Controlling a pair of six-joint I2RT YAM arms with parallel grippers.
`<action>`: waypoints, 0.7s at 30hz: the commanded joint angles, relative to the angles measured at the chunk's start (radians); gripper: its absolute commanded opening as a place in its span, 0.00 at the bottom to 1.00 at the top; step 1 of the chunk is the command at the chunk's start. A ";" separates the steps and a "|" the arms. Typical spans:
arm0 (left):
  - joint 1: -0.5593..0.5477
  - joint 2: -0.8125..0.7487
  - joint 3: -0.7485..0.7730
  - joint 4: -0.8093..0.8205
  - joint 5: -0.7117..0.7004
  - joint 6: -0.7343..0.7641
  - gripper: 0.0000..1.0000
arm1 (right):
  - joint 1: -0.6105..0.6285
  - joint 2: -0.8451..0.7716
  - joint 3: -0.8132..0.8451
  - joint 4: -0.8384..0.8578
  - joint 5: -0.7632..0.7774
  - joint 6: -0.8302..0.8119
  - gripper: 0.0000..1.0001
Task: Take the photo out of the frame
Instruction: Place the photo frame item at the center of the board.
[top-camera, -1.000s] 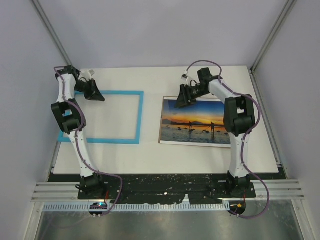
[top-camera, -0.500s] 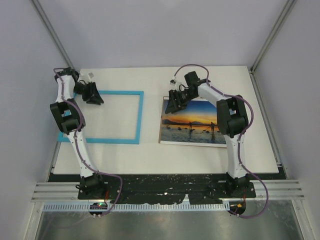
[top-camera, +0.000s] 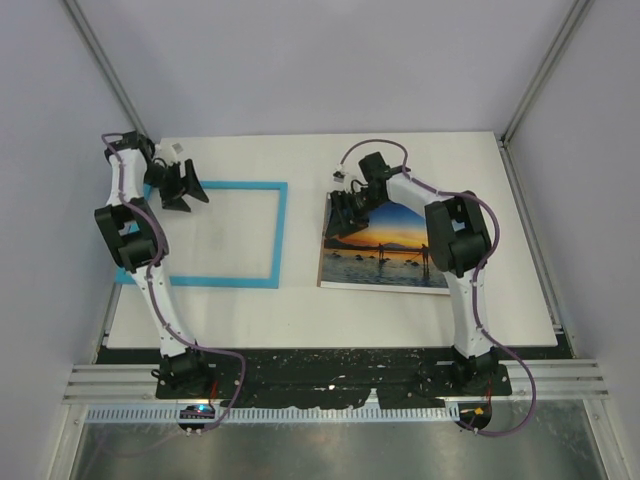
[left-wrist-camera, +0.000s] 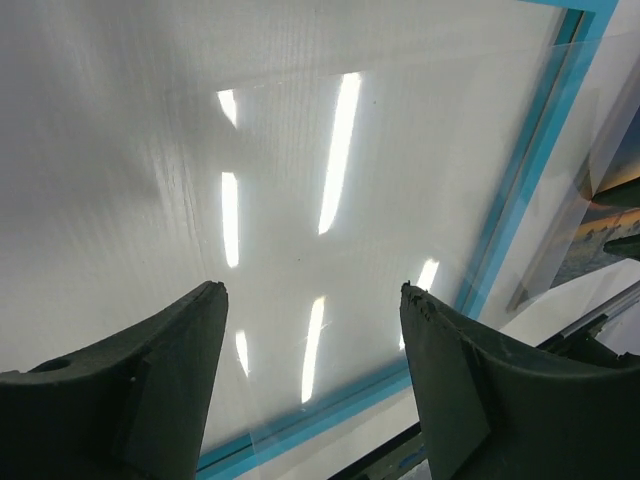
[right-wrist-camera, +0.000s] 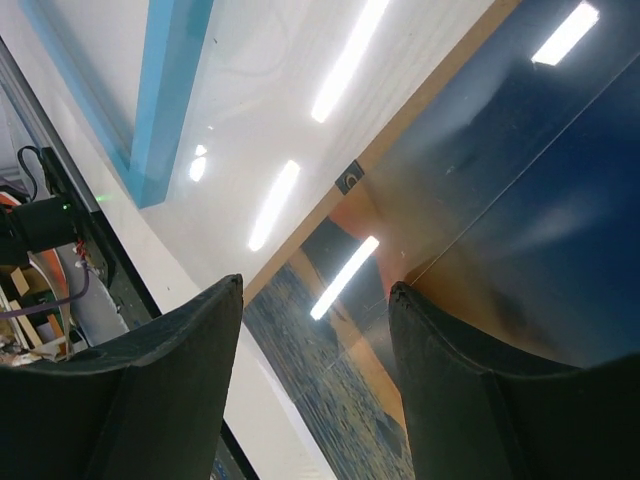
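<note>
The light-blue frame (top-camera: 281, 232) lies flat on the white table at the left, with only table showing inside it. My left gripper (top-camera: 183, 197) hangs open over the frame's far-left part and holds nothing. In the left wrist view its fingers (left-wrist-camera: 312, 292) stand wide apart above the frame's blue bar (left-wrist-camera: 520, 190). The sunset photo (top-camera: 395, 255) lies flat to the right of the frame. My right gripper (top-camera: 339, 214) hovers open over the photo's far-left corner. The right wrist view shows the glossy photo (right-wrist-camera: 340, 370) below the open gripper (right-wrist-camera: 315, 285), and the frame (right-wrist-camera: 170, 90) beyond it.
A tan strip (right-wrist-camera: 420, 100) runs along the photo's edge, with a small dark clip (right-wrist-camera: 350, 177) on it. Grey walls and metal posts enclose the table. The black base rail (top-camera: 330, 375) runs along the table's near edge.
My left gripper has opened and moved slightly left, toward the frame's left side. The right gripper has moved left along the photo's far edge to its far-left corner, staying open.
</note>
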 joint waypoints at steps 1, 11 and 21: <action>0.008 -0.100 -0.022 0.032 -0.033 -0.028 0.74 | -0.004 -0.054 -0.023 0.019 0.039 0.014 0.65; 0.008 -0.186 -0.116 0.060 0.016 -0.042 0.75 | -0.007 -0.139 -0.044 0.025 0.107 0.015 0.66; 0.008 -0.368 -0.268 0.074 0.085 -0.024 0.75 | -0.005 -0.031 -0.064 0.056 0.103 0.100 0.67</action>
